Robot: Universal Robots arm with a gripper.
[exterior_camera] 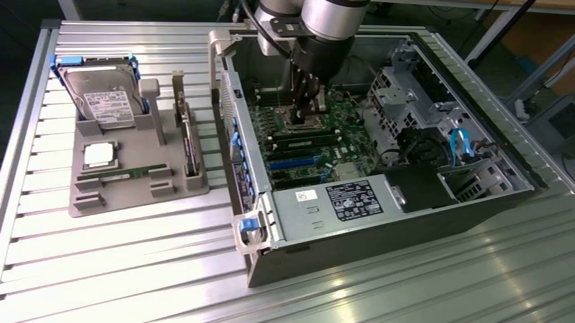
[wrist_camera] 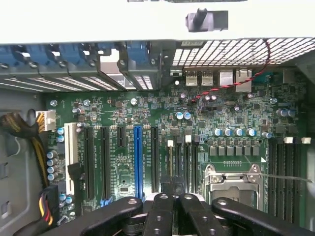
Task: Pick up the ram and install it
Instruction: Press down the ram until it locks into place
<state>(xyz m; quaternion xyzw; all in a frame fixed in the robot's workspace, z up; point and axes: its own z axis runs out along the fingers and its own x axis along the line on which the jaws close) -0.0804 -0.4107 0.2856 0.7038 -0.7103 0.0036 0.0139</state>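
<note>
Your gripper [exterior_camera: 312, 113] sits low inside case [exterior_camera: 467, 202], fingers closed together over board [wrist_camera: 147, 147] near socket [wrist_camera: 232, 179]; no ram is pinched. Spare ram [exterior_camera: 126, 174] rests in tray [exterior_camera: 134, 195] slot at case's 9 o'clock.

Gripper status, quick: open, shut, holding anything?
Gripper: shut, down over the motherboard inside the computer case; it holds no ram stick.

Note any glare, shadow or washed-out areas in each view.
Exterior view: bright glare streaks across the slatted metal table in front of the computer case, whose inside sits in shadow. Wrist view: the case wall along one edge is blown out to white, while the motherboard is evenly lit and sharp.
</note>
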